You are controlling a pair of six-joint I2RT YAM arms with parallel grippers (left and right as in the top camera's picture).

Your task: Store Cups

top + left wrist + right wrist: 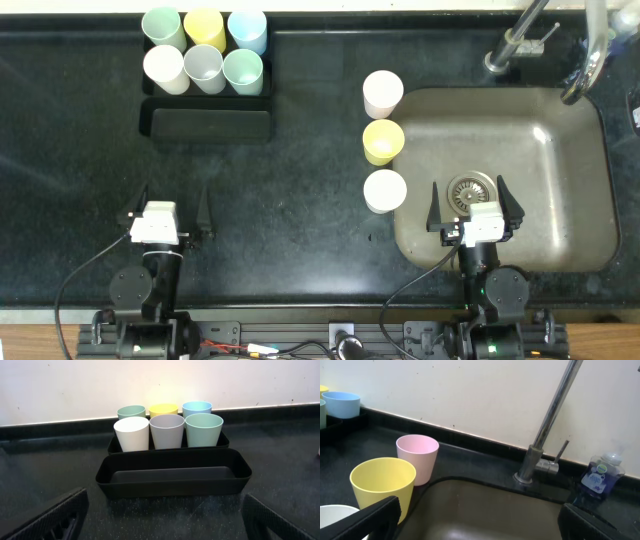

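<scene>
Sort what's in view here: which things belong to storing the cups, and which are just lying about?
Job: pink cup, yellow cup and white cup beside the sink; six stored cups in the black tray; empty tray beside it.
Lying about: faucet; soap bottle.

Three loose ones stand upright, mouths up, in a tight line on the tabletop point(300, 200), right along the sink's point(500, 100) left rim. The pink cup point(382, 93) is farthest back, the loose yellow cup point(383, 141) is in the middle, and the loose white cup point(385, 190) is nearest the front.

Six more sit upright in the rear black tray point(112, 446), packed in two rows:
- Back row: sage cup point(131, 411), stored yellow cup point(163, 409), blue cup point(197, 407).
- Front row: stored white cup point(131, 433), grey cup point(167, 430), mint cup point(204, 429).

A long black bin point(170, 485) lies just in front of that tray.
</scene>
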